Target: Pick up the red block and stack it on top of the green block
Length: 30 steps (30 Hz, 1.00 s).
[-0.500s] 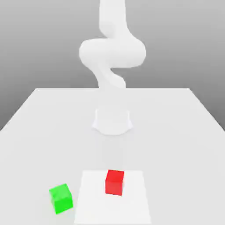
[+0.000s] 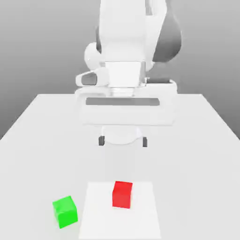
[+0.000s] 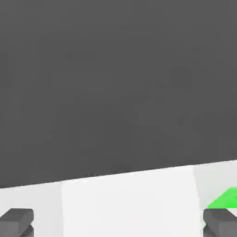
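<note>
The red block rests on a lighter white square patch near the table's front. To its left in the exterior view, the green block sits on the table just off that patch, and a corner of the green block shows in the hand view. My gripper hangs high above the table's front part, about over the white patch, open, with its two dark fingertips wide apart and nothing between them. In the hand view the gripper shows both fingertips spread far apart.
The white table spreads wide around the blocks. The arm's round base stands at the table's middle behind the gripper. A grey backdrop lies beyond the far edge.
The hand with its open fingers has come into the exterior view above the table's front part, where before just the arm's upper links showed. Both blocks stay where they were.
</note>
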Tool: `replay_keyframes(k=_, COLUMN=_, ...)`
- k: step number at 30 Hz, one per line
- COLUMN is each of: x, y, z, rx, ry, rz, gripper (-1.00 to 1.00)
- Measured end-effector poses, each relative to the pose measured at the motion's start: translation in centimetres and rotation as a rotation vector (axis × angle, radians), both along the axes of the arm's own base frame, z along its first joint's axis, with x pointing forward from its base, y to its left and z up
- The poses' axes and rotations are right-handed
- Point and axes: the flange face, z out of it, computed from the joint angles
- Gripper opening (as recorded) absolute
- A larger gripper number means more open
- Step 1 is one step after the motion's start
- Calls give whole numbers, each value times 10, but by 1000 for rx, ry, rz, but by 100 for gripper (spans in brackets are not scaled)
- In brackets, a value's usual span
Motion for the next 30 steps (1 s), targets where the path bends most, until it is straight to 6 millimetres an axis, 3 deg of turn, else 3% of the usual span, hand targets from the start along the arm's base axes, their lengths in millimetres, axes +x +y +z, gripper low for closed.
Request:
replay_keyframes(k=4, x=-34, y=1, z=-78, rx=-1, ry=133, rz=-27, gripper=0)
replay_keyframes(k=10, x=-40, y=1, z=-142, rx=-2, ry=157, rz=-31, gripper=0)
replay_keyframes(k=11, x=-41, y=1, z=-150, rx=-2, ry=157, rz=-31, gripper=-100)
replay_keyframes(k=18, x=-41, y=1, z=-150, rx=-2, ry=156, rz=-31, gripper=-100)
replay_keyframes(k=24, x=-41, y=1, z=-99, rx=-2, ry=157, rz=-31, gripper=-100)
replay_keyframes(k=26, x=-29, y=-26, z=-85, rx=1, ry=157, rz=-62, gripper=-100)
replay_keyframes(k=30, x=-4, y=-130, z=-60, rx=11, ry=157, rz=-170, gripper=-100)
